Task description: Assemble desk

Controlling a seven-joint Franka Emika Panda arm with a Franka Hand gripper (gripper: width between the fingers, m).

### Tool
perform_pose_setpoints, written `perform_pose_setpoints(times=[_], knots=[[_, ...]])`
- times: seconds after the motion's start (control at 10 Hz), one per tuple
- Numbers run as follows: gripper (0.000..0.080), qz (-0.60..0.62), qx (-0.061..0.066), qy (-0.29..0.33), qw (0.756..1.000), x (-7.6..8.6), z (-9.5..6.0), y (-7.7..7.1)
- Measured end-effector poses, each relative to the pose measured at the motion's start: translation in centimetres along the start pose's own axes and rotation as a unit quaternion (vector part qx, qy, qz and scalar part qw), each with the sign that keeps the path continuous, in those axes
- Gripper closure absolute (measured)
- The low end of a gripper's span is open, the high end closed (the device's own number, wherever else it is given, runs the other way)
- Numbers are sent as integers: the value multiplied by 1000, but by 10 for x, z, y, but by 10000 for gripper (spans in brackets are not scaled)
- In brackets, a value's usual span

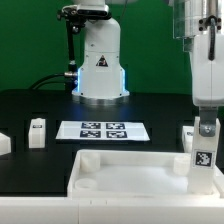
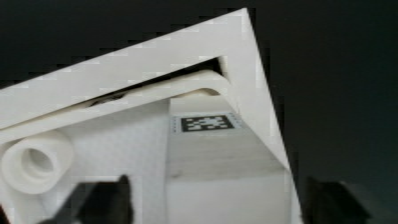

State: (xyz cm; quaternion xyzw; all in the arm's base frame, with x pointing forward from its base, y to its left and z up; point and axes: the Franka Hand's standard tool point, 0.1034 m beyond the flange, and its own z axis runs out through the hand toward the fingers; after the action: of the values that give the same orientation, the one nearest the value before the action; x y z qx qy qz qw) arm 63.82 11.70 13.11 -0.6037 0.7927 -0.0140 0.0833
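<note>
The white desk top (image 1: 120,172) lies flat at the front of the black table, a round socket (image 1: 88,183) in its near corner. My gripper (image 1: 205,130) is at the top's corner on the exterior view's right, opening around a square white leg (image 1: 200,155) with a black-and-white tag, upright there. In the wrist view the leg (image 2: 222,165) runs between my dark fingers (image 2: 107,200) toward a corner of the desk top (image 2: 107,130). Its rounded end sits at that corner. Another socket (image 2: 36,165) shows beside it. Gripper midpoint (image 2: 217,198).
The marker board (image 1: 100,130) lies mid-table before the robot base (image 1: 100,65). A loose leg (image 1: 37,131) stands on the exterior view's left, another white part (image 1: 3,143) is at the left edge, and one more leg (image 1: 187,135) is behind my gripper.
</note>
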Motion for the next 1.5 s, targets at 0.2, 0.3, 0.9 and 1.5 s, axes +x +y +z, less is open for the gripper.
perform_pose_setpoints(times=[0.2,0.3,0.9,1.5], knots=[[165,-1,11,-24,1000,-12,-34,-10],[153,-3,8,-21,1000,-9,-27,-6],[151,-85,11,-24,996,-25,-32,-1],[151,-289,-3,-20,957,-49,-40,27]])
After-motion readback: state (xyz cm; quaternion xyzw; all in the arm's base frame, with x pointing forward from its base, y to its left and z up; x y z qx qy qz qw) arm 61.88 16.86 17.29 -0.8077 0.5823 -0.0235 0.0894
